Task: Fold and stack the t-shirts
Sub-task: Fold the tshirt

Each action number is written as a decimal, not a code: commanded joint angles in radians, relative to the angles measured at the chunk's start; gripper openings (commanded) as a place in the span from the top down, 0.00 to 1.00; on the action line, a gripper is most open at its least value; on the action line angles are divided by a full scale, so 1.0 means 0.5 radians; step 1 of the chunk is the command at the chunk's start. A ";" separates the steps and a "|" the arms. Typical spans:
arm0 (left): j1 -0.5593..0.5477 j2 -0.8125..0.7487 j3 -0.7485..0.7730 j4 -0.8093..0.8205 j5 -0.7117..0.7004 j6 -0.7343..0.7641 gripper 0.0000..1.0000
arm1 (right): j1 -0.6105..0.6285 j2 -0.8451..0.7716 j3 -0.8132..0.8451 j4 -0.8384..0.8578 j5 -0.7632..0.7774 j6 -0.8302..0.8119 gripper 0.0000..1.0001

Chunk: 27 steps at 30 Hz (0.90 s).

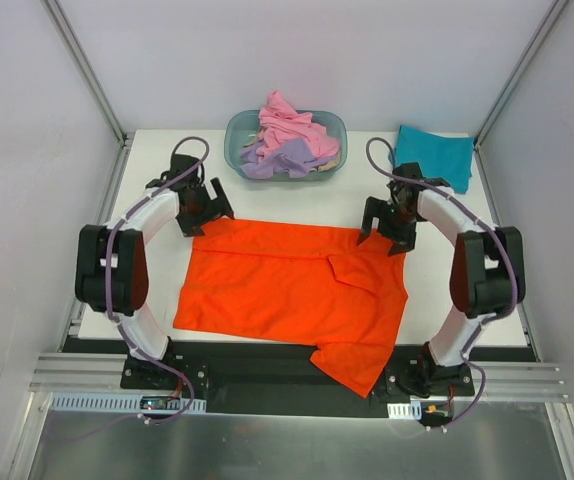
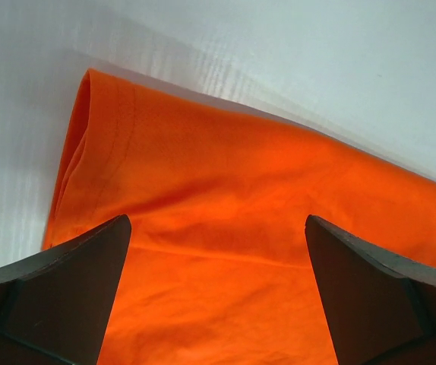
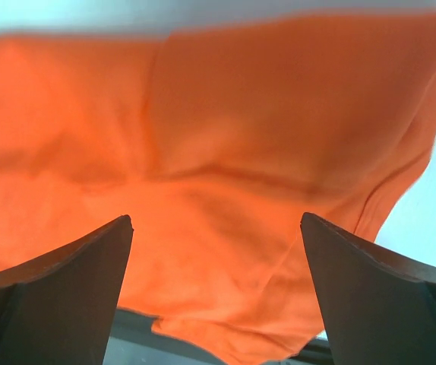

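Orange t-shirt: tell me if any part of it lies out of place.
Yes. The orange t-shirt is not wholly on the table: its near right corner hangs over the table's front edge.

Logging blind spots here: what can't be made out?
Top view: far corners of the bright orange cloth t-shirt, under the left hand and right hand.
Top view: lower contents of the translucent blue-grey oval tub, buried under pink tee and lavender tee.
Right wrist view: cloth blurred.
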 commanded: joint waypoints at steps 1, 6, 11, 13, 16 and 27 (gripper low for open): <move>0.024 0.208 0.113 0.027 0.065 -0.053 0.01 | -0.069 0.304 0.256 0.040 0.103 -0.046 0.03; 0.070 0.426 0.208 0.045 0.053 -0.081 0.01 | -0.149 0.593 0.490 -0.073 0.125 -0.128 0.03; 0.156 0.592 0.367 0.045 0.099 -0.105 0.01 | -0.207 0.842 0.900 -0.192 0.140 -0.181 0.03; 0.181 0.656 0.419 0.042 0.127 -0.105 0.01 | -0.225 0.992 1.045 -0.224 0.082 -0.199 0.03; 0.187 0.733 0.527 0.045 0.142 -0.102 0.01 | -0.241 1.170 1.366 -0.260 0.069 -0.257 0.03; 0.236 0.703 0.916 0.033 0.189 -0.032 0.01 | -0.247 1.150 1.757 -0.018 -0.004 -0.230 0.03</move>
